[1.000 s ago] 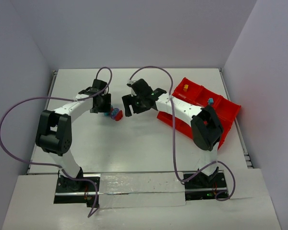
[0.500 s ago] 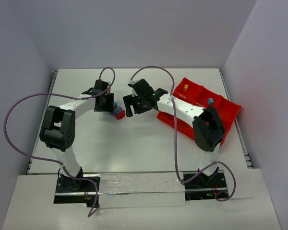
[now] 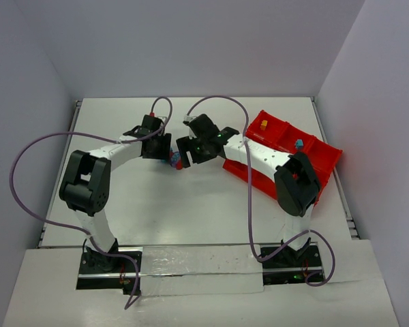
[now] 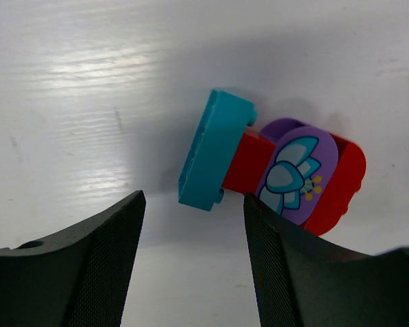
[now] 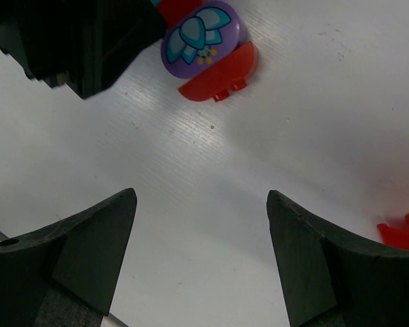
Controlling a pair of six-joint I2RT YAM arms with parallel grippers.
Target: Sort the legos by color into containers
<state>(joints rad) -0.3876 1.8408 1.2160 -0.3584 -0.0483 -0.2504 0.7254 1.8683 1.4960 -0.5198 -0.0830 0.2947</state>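
Scene: Both your arms crowd one clump of legos (image 3: 174, 161) on the white worktop (image 3: 191, 211), well to the left of the bright red divided plastic tray (image 3: 327, 153).
Clump: A teal-blue rectangular plastic brick (image 4: 215, 146), tipped on edge, touches a small red brick (image 4: 249, 163). That brick runs under a rounded purple piece printed with a flower (image 4: 300, 174), and a red half-round plate (image 5: 221, 75) shows beneath it. They look joined, though no seam confirms it.
Left claw (image 4: 193, 225): Spread wide and empty, on the side of the clump away from the tray, with the teal brick between its tips. One finger (image 4: 286, 272) hides the purple piece's edge, and you cannot tell whether it touches.
Right claw (image 5: 201, 204): Spread wide, empty, between the clump and the tray and just beside the clump.
Risk: If you close on the tilted teal brick it may twist out, or drag the red and purple pieces with it, putting mixed colours in one compartment. The two claws stand near enough to knock together if both move in.
Room: There is open worktop on the near side of the clump, left of the tray. The tray sits askew at the worktop's right edge, beside the wall.
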